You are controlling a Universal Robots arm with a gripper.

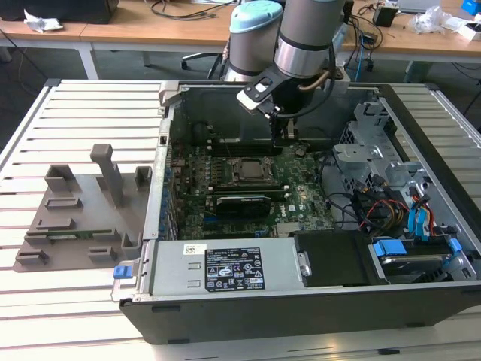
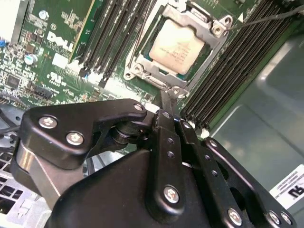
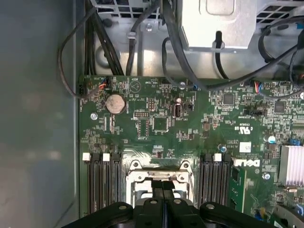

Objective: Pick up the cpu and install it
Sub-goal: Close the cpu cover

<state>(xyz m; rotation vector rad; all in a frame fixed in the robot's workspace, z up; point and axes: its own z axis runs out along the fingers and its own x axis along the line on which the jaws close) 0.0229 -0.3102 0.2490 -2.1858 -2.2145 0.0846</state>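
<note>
Evidently light, stiff and fragile, the small flat square silvery-topped cpu (image 2: pixel 178 45) sits in the metal socket frame (image 2: pixel 142 59) on the green motherboard (image 2: pixel 57 28), best taken by its edges, while the black pincer (image 2: pixel 167 99) hovers beside it, closed on nothing.

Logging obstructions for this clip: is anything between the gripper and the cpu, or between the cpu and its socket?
Nothing visible. In the second wrist view the cpu lies inside the socket frame, its top bare. The gripper, shut and empty, hangs at the frame's edge, beside the cpu.
</note>
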